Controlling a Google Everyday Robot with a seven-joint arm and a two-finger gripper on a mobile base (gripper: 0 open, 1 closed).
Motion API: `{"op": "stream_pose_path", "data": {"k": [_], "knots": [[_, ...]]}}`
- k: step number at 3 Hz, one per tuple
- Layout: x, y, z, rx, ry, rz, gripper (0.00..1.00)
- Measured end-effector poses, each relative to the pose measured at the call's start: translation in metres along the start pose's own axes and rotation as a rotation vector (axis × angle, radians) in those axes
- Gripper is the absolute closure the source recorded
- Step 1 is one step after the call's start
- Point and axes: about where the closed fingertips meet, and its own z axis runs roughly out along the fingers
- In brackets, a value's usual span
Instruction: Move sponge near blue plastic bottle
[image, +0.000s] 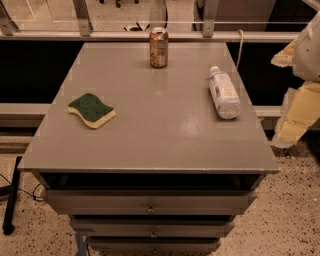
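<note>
One camera view. Landmark: the translucent whitish blue plastic bottle (223, 93) with a white cap, lying on its side on the grey cabinet top (160, 145). The wavy-edged sponge (92, 109), dark green scouring face over pale yellow foam, lies flat, well apart to the bottle's left. The gripper (299, 112) hangs beyond the bottle's right, off the top; it is fully open. Expect a light, compressible sponge: grasp across its narrow width.

Smooth grey semi-gloss surface (150, 135), sponge (91, 110) rough green scourer over yellow foam, translucent blue plastic bottle (223, 93), shiny metal can (158, 47), matt cream gripper (300, 112) at 3 o'clock.
</note>
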Motion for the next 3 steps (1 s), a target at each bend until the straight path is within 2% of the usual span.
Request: {"op": "stream_pose_path", "data": {"k": [1, 2, 3], "knots": [[0.000, 0.000, 0.000, 0.000, 0.000, 0.000, 0.00], [-0.008, -0.001, 0.008, -0.003, -0.031, 0.013, 0.00], [-0.039, -0.009, 0.037, -0.031, -0.136, 0.035, 0.00]]}}
